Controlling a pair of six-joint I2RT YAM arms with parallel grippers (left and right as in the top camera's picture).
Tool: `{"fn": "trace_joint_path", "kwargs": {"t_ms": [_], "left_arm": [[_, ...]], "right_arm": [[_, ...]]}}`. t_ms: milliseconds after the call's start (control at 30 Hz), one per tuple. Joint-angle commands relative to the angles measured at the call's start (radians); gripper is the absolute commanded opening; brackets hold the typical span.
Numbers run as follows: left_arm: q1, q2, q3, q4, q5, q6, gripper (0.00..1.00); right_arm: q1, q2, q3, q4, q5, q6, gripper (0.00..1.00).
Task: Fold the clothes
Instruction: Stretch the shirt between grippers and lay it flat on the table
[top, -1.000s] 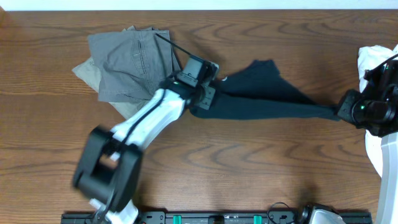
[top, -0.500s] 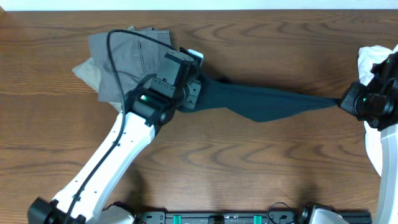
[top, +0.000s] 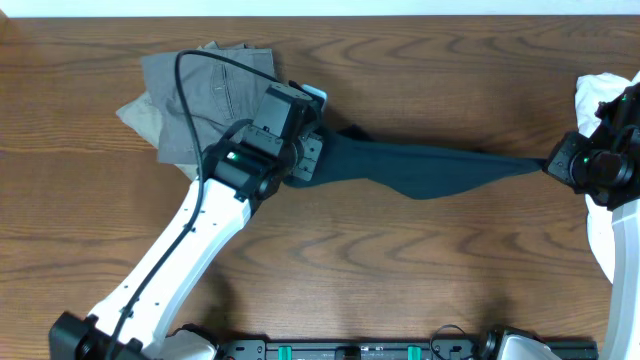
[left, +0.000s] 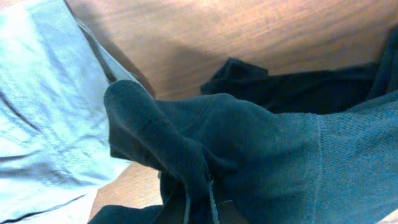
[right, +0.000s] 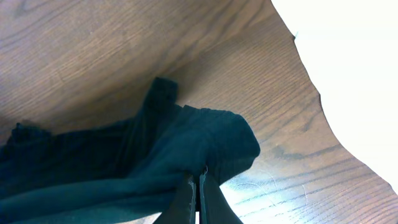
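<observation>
Two pinch points carried the black T-shirt in your overhead view. The left end effector had one end at the edge of the grey-green trousers. The right end effector had the other end near the white cloth. Between them the fabric ran as a wide band, narrowing toward the right, across the bench. Only this view gave you that whole span, though I could not tell whether it touched the wood.

Your left wrist view showed what overhead hid: the jaws were shut on a thick wad of several layers. A stitched seam line ran close by, and the trousers lay just beside the wad.

Your right wrist view showed the jaws pinched nearly together on a small fold, with the white cloth close at one side.

I judged the shirt thin, light and limp. It would sag, bunch and slide over itself, holding no shape. You would likely have done better gripping a single edge at a hem corner or shoulder seam than a wad.
</observation>
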Motion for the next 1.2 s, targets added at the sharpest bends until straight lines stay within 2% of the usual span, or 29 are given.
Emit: {"fn": "trace_joint_path", "kwargs": {"t_ms": [0, 67, 133, 167, 233, 400, 433, 467, 500, 533, 900, 1000, 1167], "left_arm": [[0.005, 0.042, 0.011, -0.011, 0.053, 0.005, 0.06], [0.005, 0.063, 0.011, -0.014, 0.066, 0.005, 0.07], [0.005, 0.077, 0.011, -0.014, 0.084, 0.005, 0.13], [0.005, 0.082, 0.011, -0.014, 0.098, 0.006, 0.13], [0.005, 0.092, 0.011, -0.015, 0.116, 0.006, 0.06], [0.005, 0.099, 0.011, -0.014, 0.172, 0.006, 0.07], [0.005, 0.099, 0.011, -0.015, 0.184, 0.006, 0.23], [0.005, 0.099, 0.011, -0.015, 0.195, 0.006, 0.24], [0.005, 0.099, 0.011, -0.015, 0.205, 0.006, 0.07], [0.005, 0.099, 0.011, -0.016, 0.216, 0.005, 0.05], [0.005, 0.085, 0.011, -0.028, 0.230, 0.006, 0.06], [0.005, 0.029, 0.019, -0.025, 0.229, 0.008, 0.06], [0.005, -0.157, 0.069, -0.024, 0.229, 0.089, 0.06]], "right_arm": [[-0.009, -0.003, 0.003, -0.002, 0.014, 0.017, 0.01], [-0.009, -0.003, 0.003, -0.006, 0.014, 0.017, 0.01], [-0.009, -0.003, 0.003, -0.009, 0.014, 0.017, 0.01], [-0.009, -0.003, 0.003, -0.010, 0.014, 0.017, 0.01], [-0.008, -0.003, 0.003, -0.010, 0.013, 0.017, 0.01], [-0.007, -0.003, 0.003, -0.011, 0.007, 0.017, 0.01], [-0.007, -0.003, 0.003, -0.011, 0.007, 0.017, 0.01], [-0.007, -0.003, 0.003, -0.011, 0.006, 0.017, 0.01], [-0.007, -0.003, 0.003, -0.011, 0.006, 0.017, 0.01], [-0.007, -0.003, 0.003, -0.011, 0.007, 0.017, 0.01], [-0.007, -0.003, 0.003, -0.016, 0.007, 0.017, 0.01], [-0.008, -0.003, 0.003, -0.011, 0.007, 0.011, 0.01], [-0.011, -0.035, 0.026, -0.004, 0.007, 0.002, 0.01]]}}
